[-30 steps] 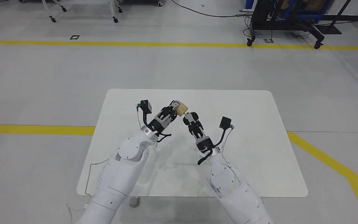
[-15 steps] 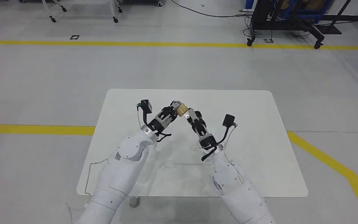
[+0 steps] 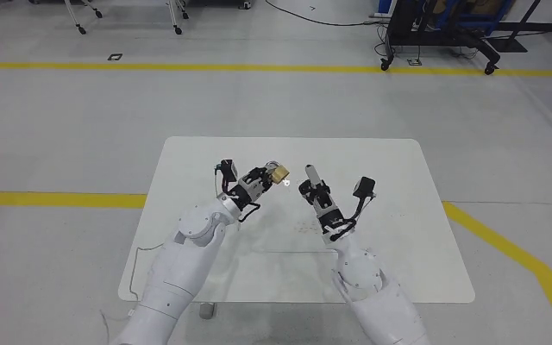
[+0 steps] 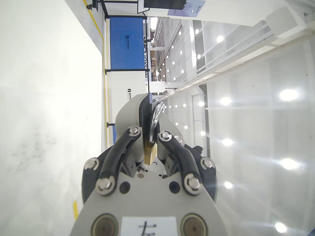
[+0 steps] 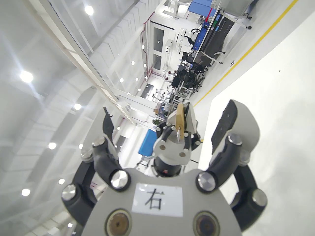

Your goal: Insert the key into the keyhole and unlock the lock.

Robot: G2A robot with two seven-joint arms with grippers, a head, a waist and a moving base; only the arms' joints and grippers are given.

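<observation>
Left gripper (image 3: pixel 272 172) has its fingers clamped tight on the brass lock (image 3: pixel 279 174) and holds it in the air above the white table (image 3: pixel 388 259), over the middle of its far half. In the left wrist view the lock body sits squeezed between the two pads, its silver shackle (image 4: pixel 157 114) pointing away from the wrist. Right gripper (image 3: pixel 309 176) hovers just beside the lock without touching it, its fingers (image 5: pixel 225 124) spread wide and empty. In the right wrist view, what looks like a small silver key (image 5: pixel 178 133) juts from the lock's base.
</observation>
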